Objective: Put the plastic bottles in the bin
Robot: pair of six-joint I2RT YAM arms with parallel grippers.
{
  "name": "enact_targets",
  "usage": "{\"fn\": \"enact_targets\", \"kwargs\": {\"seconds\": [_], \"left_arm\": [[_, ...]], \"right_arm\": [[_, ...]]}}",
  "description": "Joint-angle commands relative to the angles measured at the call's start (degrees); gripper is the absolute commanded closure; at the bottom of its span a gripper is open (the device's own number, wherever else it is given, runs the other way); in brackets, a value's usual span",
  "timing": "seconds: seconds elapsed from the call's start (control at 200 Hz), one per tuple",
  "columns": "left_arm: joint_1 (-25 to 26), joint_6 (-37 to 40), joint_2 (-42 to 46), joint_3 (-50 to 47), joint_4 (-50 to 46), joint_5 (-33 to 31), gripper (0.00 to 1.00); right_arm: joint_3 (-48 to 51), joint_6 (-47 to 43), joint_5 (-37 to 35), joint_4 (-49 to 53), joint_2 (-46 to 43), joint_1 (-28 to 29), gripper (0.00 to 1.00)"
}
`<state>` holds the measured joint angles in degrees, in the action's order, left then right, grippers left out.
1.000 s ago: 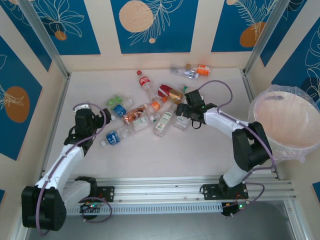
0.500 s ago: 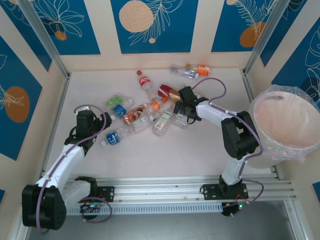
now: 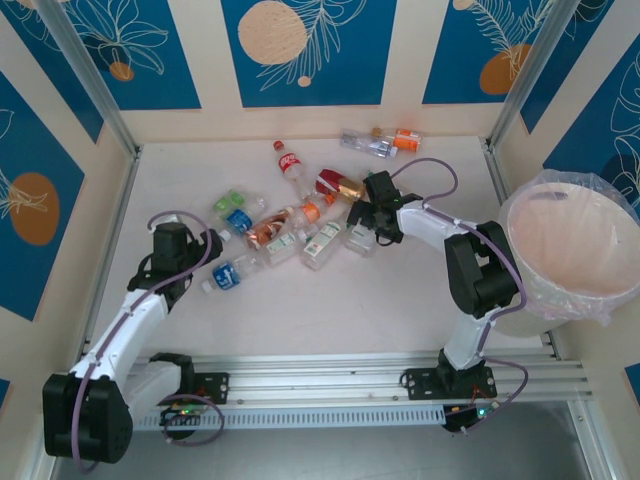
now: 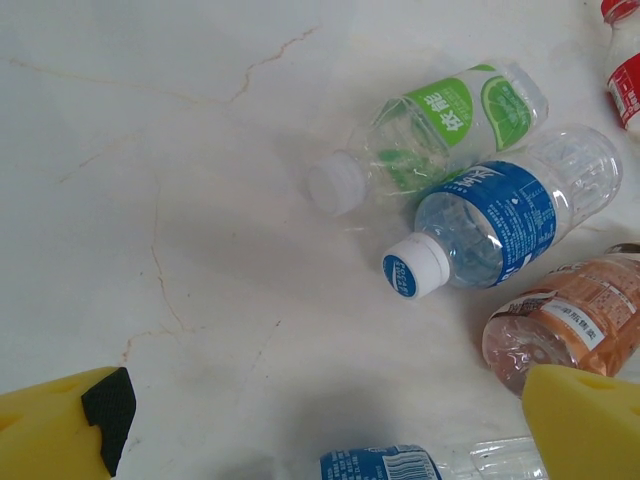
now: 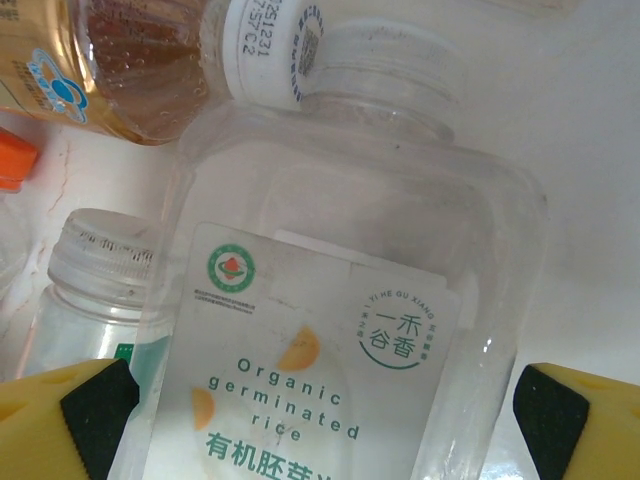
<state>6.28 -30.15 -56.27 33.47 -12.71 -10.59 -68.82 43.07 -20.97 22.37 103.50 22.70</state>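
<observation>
Several plastic bottles lie scattered mid-table. My right gripper is open, low over the pile's right end. In the right wrist view its yellow fingers stand on either side of a clear bottle with a white "Organic germinated rice" label. My left gripper is open at the pile's left end, beside a blue-labelled bottle. The left wrist view has that bottle at the bottom edge between my left gripper's tips. The pale bin with its clear bag stands at the far right.
Ahead of the left gripper lie a green-labelled bottle, a blue-labelled one and a pinkish one. An amber bottle and a white-capped bottle crowd the right gripper's bottle. Two bottles lie near the back wall.
My right gripper has barely moved over the pile's right end and sits over the clear bottle. The left arm has barely moved.
</observation>
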Motion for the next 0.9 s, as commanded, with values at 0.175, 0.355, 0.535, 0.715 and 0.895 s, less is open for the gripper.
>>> {"fn": "enact_targets", "kwargs": {"seconds": [0.175, 0.355, 0.535, 0.715, 0.895], "left_arm": [[0.1, -1.1, -0.2, -1.1, 1.0, -0.6, 0.00], [0.1, -1.0, -0.6, -1.3, 1.1, -0.6, 0.00], [0.1, -0.9, -0.2, -1.6, 1.3, -0.9, 0.00], [0.1, -0.8, -0.5, -1.8, 1.6, -0.7, 0.00], [0.1, -1.0, -0.6, -2.0, 1.9, -0.6, 0.00]], "right_arm": [[0.0, 0.7, -1.6, 2.6, -2.4, 0.4, 0.01], [-2.1, 0.7, -2.3, 3.8, 3.8, 0.6, 0.00], [-3.5, 0.1, 0.1, 3.5, 8.9, 0.4, 0.00], [-2.9, 0.0, -0.5, 2.9, 9.9, 0.1, 0.01], [-0.3, 0.2, 1.2, -0.1, 8.0, -1.0, 0.28]]}}
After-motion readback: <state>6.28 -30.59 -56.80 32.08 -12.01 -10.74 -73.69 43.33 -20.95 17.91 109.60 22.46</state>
